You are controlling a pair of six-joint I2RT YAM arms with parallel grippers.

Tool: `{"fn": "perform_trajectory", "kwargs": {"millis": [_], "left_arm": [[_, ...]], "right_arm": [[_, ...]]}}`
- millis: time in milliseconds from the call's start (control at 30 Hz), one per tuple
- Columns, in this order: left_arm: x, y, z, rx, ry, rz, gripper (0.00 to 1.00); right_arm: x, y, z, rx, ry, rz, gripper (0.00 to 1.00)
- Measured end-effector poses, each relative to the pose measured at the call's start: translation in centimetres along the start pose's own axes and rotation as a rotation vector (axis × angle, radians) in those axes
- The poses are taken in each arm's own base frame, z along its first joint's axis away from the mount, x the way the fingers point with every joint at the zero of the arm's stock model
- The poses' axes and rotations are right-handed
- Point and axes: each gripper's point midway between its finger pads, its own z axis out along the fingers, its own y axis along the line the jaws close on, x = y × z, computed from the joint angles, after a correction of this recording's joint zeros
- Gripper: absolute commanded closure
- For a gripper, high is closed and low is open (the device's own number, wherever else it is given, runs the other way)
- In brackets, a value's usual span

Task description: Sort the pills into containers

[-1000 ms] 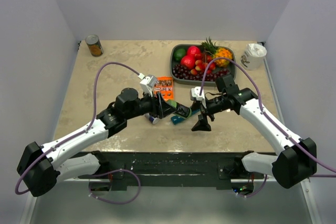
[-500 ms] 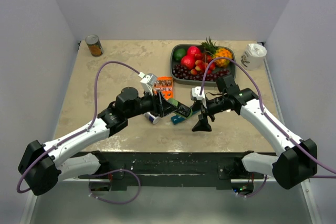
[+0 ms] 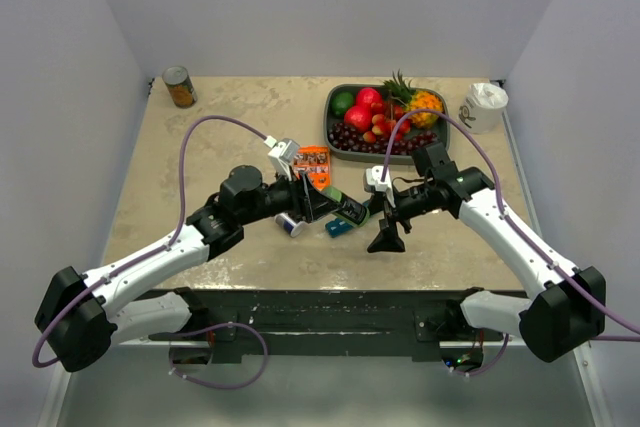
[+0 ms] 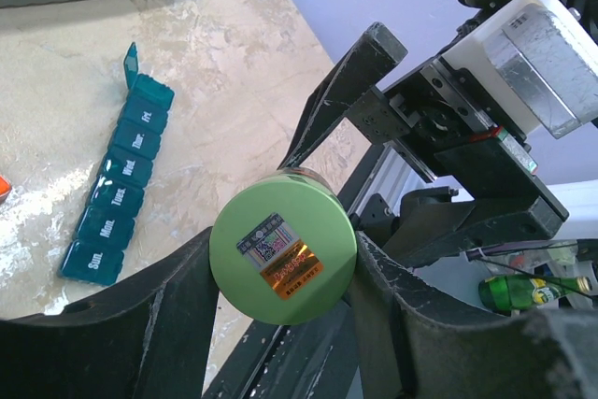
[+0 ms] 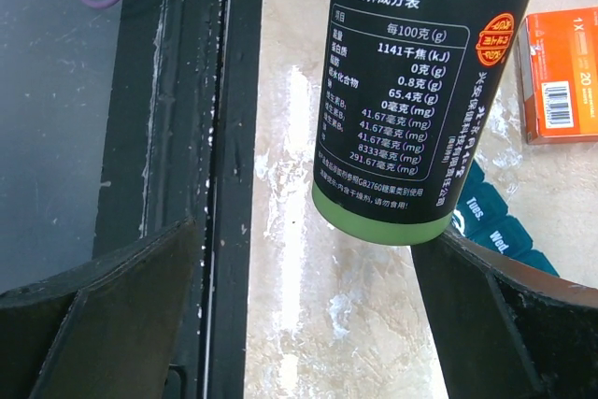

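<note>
Heads up on where your arms are right now. Your left gripper (image 4: 283, 279) is clamped on the black bottle (image 5: 420, 81), one finger on each side of its round green end (the one with the little foil sticker, dead centre in the left wrist view). It's held up off the table, lying roughly level.

Your right gripper (image 5: 299, 298) is spread as wide as it goes and has nothing in it. In its wrist view the bottle comes in from 12 o'clock and sits ahead of the two fingertips, nearer the right-hand one, touching neither.

The containers (image 4: 117, 189) are the teal strip lying flat on the table (image 3: 220, 117). From above you only catch a bit of it, poking out under the bottle at about 5 o'clock from the orange box (image 3: 315, 160). The left wrist camera shows it best: Sun. through Fri. are readable and those lids are down, while the lid at the end past Fri. stands up. I can't tell if anything is inside that one.

Round the edges from the table's centre, the grey fruit tray (image 3: 331, 133) is at 1 o'clock, a white cup (image 3: 485, 105) is at 2 o'clock in the corner, and a tin can (image 3: 180, 87) is at 10 o'clock.
</note>
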Motion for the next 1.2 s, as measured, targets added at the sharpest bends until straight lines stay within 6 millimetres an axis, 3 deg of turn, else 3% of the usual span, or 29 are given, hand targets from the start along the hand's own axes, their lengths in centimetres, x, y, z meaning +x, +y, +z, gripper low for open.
{"fn": "perform_trajectory", "kwargs": {"millis": [1200], "left_arm": [[-1.0, -0.9, 0.2, 0.043, -0.049, -0.022, 1.0]], "right_arm": [[-0.6, 1.2, -0.1, -0.049, -0.027, 0.02, 0.01]]}}
